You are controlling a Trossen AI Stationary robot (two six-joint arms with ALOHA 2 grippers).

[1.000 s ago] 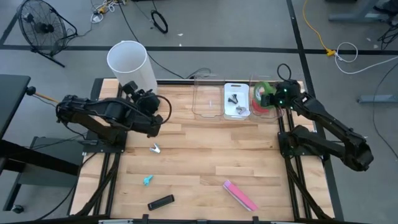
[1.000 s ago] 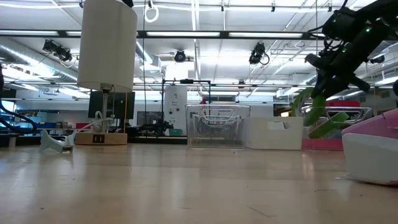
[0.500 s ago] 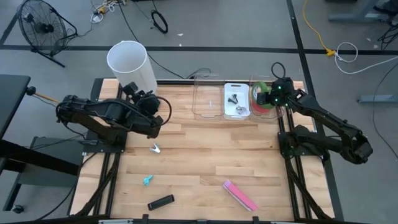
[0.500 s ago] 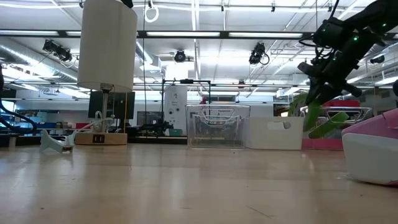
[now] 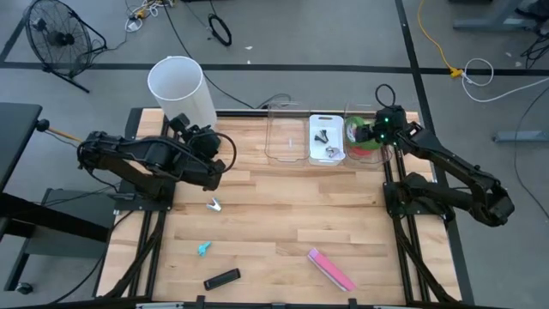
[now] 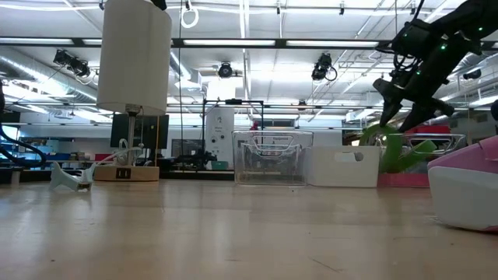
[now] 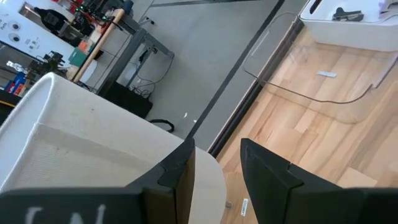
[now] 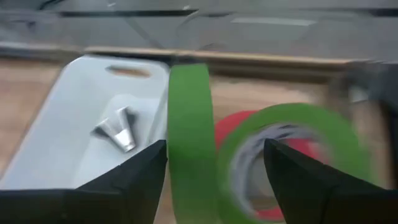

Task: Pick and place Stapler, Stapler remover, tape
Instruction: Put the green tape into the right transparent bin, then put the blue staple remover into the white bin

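My right gripper [image 5: 378, 130] [image 8: 214, 174] hovers open over the clear bin [image 5: 364, 153] at the table's far right. A green tape roll [image 8: 189, 140] stands on edge below and between its fingers. A second green roll [image 8: 292, 152] and a red roll [image 8: 239, 130] lie beside it. In the low view the green tape [image 6: 391, 149] sits in the bin under the gripper [image 6: 406, 105]. A pink stapler [image 5: 331, 269], a black stapler [image 5: 221, 279], a teal stapler remover [image 5: 203, 249] and a silver one [image 5: 214, 204] lie on the table. My left gripper [image 5: 211, 146] [image 7: 217, 168] waits open at the far left.
A white tray [image 5: 335, 123] holding metal stapler removers [image 8: 117, 132] sits left of the clear bin of tape rolls, with another clear bin [image 5: 286, 136] beside it. A tall white cylinder [image 5: 182, 86] stands at the far left corner, close to my left gripper.
My right gripper has moved slightly toward the table's far side over the clear bin and has opened. It has let go of the green tape roll, which has dropped into the bin beside the other rolls.
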